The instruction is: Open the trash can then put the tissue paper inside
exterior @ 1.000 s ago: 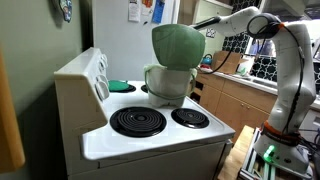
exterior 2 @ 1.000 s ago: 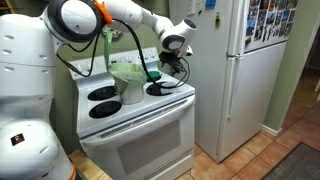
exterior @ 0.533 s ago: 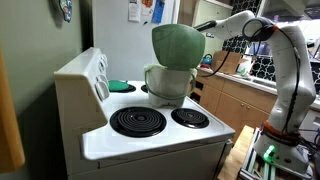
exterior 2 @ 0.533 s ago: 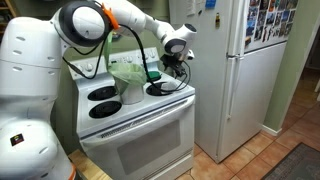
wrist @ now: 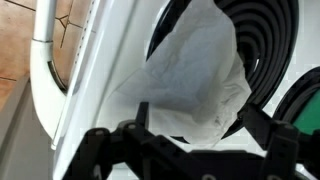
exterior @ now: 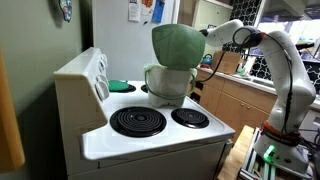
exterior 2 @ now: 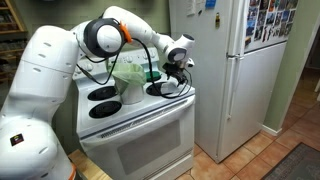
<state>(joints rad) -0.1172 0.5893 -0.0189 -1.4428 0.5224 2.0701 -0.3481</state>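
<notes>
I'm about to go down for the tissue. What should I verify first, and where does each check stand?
1. Trash can lid raised: ok.
2. Tissue paper in sight, lying on the stovetop partly over a burner: ok.
3. Gripper open: ok.
4. Tissue paper lined up between the fingers: ok.
5. Tissue paper grasped: not ok, not yet held.
6. Height above the tissue paper: not yet down to it.

Exterior view looking close across stove [exterior: 98,138]; exterior view standing back, facing same stove [exterior 2: 140,150]; wrist view peering down, burner [wrist: 275,40] at 2 o'clock.
</notes>
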